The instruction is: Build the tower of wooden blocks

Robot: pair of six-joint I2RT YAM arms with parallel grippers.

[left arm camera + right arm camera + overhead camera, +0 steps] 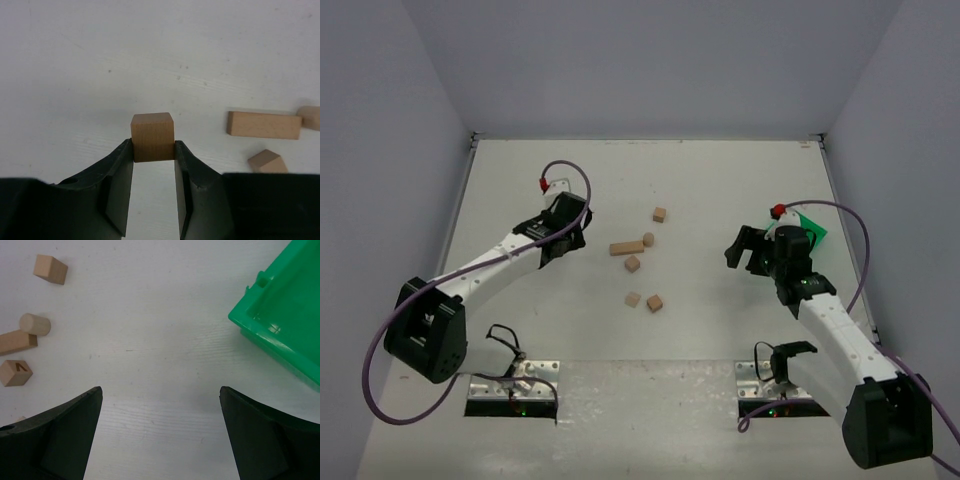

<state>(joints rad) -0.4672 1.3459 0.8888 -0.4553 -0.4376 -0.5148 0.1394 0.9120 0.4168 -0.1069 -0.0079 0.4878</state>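
The left pincer [153, 152], its arm stretched low across the matte white worktop [100, 60], is clamped on a smooth tan wooden cube [152, 131] at its fingertips. Just right lie a rectangular bar [263, 124] and scattered loose blocks [632, 263]. The right pincer [160, 400] gapes wide, holding nothing, near the glossy green bin [280, 325].

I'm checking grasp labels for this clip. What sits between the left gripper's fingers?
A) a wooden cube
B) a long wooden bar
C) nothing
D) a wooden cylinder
A: in the left wrist view the left gripper is shut on a wooden cube, while the long bar lies free off to the side.
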